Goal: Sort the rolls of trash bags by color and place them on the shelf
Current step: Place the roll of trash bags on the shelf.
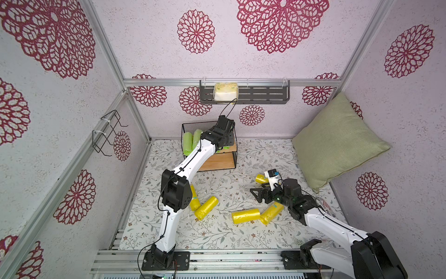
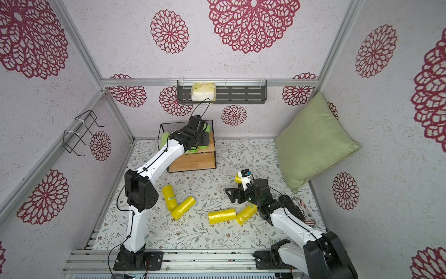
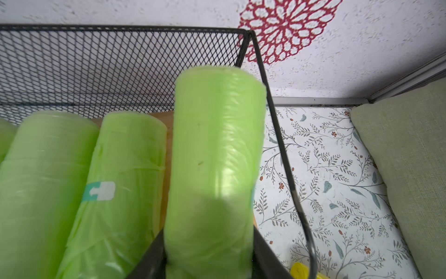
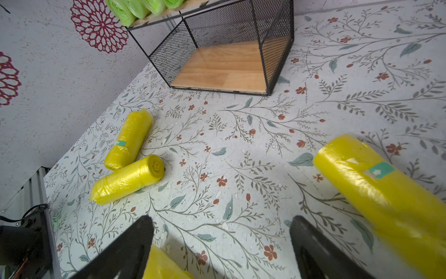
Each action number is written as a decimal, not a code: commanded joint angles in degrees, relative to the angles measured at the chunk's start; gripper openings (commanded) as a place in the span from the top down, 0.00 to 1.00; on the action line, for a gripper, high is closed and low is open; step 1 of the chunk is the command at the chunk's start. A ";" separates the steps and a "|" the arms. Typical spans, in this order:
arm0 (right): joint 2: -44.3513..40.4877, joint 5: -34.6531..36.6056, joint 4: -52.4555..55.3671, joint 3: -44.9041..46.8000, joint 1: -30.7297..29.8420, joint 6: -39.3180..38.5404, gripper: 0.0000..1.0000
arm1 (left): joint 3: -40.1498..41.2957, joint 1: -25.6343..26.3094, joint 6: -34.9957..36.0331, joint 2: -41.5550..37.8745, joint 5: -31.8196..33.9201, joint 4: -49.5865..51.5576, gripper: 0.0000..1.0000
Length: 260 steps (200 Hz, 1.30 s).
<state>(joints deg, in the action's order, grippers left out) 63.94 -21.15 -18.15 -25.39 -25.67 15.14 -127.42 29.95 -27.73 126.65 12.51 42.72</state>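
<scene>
The shelf (image 1: 217,164) stands at twelve o'clock on the floral table (image 1: 217,236), green rolls (image 3: 48,181) lined on its top board (image 2: 210,145). Five yellow rolls (image 1: 245,215) lie from nine through six to two o'clock. My left gripper (image 3: 207,241) pinches another green roll (image 3: 217,145) over that board; my right gripper (image 4: 222,222) hangs spread.

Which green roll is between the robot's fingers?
The green roll at the wire side edge of the shelf, poking out between the fingers of the left gripper. The other green rolls lie side by side on the top board, untouched.
</scene>
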 commanded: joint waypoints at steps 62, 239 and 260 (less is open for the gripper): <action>-0.57 0.43 -1.36 -0.54 -0.08 -1.08 0.07 | -6.14 -0.24 1.28 3.81 2.59 1.14 0.50; -0.57 1.10 -0.66 -0.74 -0.10 -0.85 0.07 | -3.08 0.36 3.72 -4.28 3.39 -0.46 0.36; -0.53 1.54 -0.42 -0.80 -0.08 -0.94 0.07 | -0.80 0.55 4.15 -6.80 3.51 -1.31 0.35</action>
<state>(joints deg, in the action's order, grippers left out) 63.94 -20.73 -18.11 -25.39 -25.67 15.03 -130.15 30.09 -24.82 125.10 15.14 43.86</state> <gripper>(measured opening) 0.935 0.648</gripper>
